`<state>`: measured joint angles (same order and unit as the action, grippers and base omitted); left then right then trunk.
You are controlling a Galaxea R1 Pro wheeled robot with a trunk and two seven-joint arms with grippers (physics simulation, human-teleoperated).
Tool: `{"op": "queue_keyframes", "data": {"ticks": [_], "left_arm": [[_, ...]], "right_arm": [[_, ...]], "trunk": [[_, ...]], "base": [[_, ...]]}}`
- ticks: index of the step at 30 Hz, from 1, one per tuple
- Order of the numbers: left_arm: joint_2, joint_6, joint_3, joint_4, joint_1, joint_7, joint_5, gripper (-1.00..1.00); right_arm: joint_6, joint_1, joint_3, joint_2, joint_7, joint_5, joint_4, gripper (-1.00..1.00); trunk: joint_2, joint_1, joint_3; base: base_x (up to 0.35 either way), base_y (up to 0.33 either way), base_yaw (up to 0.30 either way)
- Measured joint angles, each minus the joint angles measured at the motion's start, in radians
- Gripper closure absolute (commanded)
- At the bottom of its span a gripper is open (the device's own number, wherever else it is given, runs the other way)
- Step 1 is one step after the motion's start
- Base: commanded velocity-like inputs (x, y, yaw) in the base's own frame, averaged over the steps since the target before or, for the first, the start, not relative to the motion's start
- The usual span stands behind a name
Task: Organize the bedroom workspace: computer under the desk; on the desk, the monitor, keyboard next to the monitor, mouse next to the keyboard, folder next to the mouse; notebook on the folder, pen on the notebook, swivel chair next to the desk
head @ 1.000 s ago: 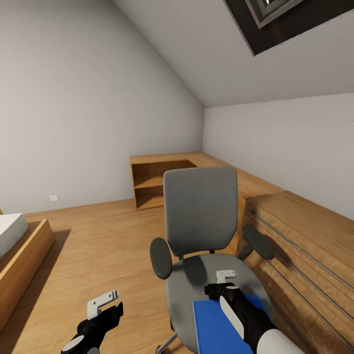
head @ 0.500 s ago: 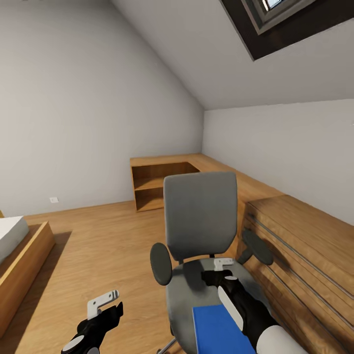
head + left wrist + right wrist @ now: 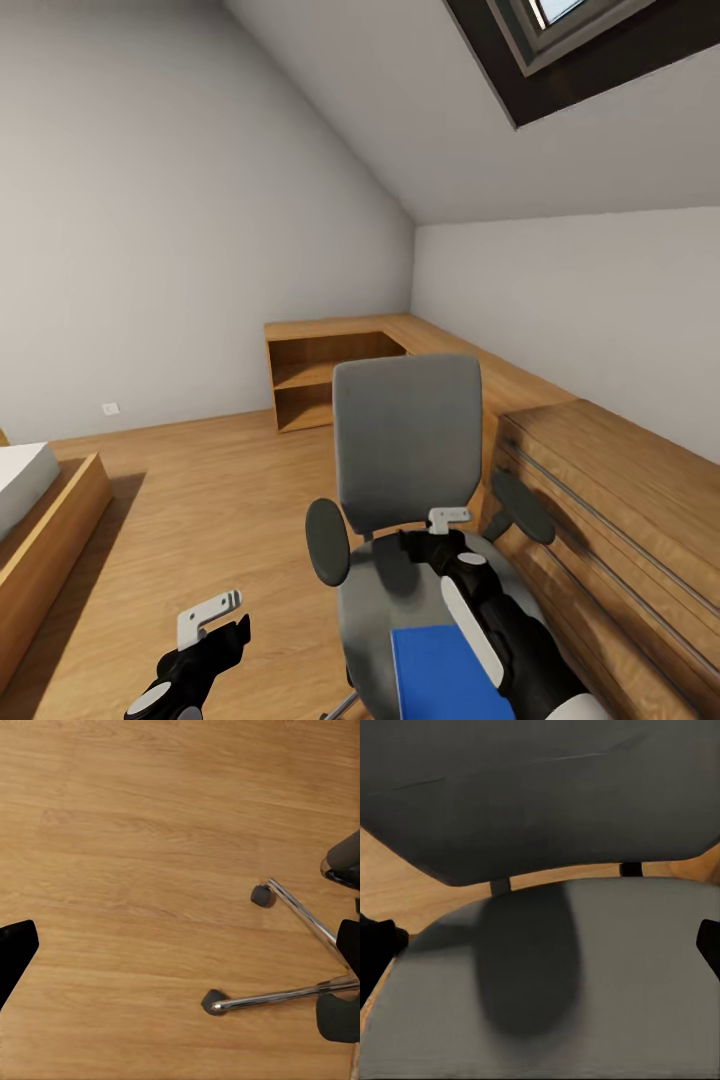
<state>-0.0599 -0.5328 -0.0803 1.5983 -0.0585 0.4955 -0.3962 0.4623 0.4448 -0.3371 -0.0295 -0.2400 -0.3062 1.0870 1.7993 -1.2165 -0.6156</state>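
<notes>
Grey upholstered swivel chair (image 3: 405,450), flat glossy blue folder (image 3: 440,670) on seat, right gripper (image 3: 440,535) spread wide and empty over seat, left gripper (image 3: 215,625) over wood floor (image 3: 200,480), opening unclear

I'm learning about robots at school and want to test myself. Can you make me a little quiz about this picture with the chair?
1. True or false: the folder lies on the seat of the swivel chair.
2. What colour is the folder? A) red B) blue C) green
3. Which gripper hangs over the chair seat, the left gripper or the right gripper?

Key:
1. True. It lies on the front part of the seat.
2. B, blue.
3. The right gripper. The left one hangs over the wooden floor beside the chair.
</notes>
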Motion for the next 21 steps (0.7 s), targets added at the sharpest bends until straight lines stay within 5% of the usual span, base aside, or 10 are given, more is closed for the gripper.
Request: {"op": "queue_keyframes", "data": {"ticks": [7,13,14,21], "left_arm": [[0.001,-0.001,0.0,0.0,0.0,0.0,0.0,-1.0],[0.001,-0.001,0.0,0.0,0.001,0.0,-0.001,-1.0],[0.001,-0.002,0.001,0.0,0.0,0.0,-0.001,-1.0],[0.001,-0.002,0.001,0.0,0.0,0.0,0.0,-1.0]], "right_arm": [[0.058,-0.041,0.005,0.0,-0.033,-0.049,0.116,-1.0],[0.082,-0.05,0.012,0.003,-0.122,-0.183,0.155,-1.0],[0.087,-0.052,0.014,0.004,-0.176,-0.249,0.193,-1.0],[0.086,-0.054,0.013,0.005,-0.328,-0.34,0.237,-1.0]], "trunk": [[0.0,0.0,0.0],[0.0,0.0,0.0],[0.0,0.0,0.0],[0.0,0.0,0.0]], "base": [[0.0,0.0,0.0],[0.0,0.0,0.0],[0.0,0.0,0.0],[-0.078,0.028,0.0]]}}
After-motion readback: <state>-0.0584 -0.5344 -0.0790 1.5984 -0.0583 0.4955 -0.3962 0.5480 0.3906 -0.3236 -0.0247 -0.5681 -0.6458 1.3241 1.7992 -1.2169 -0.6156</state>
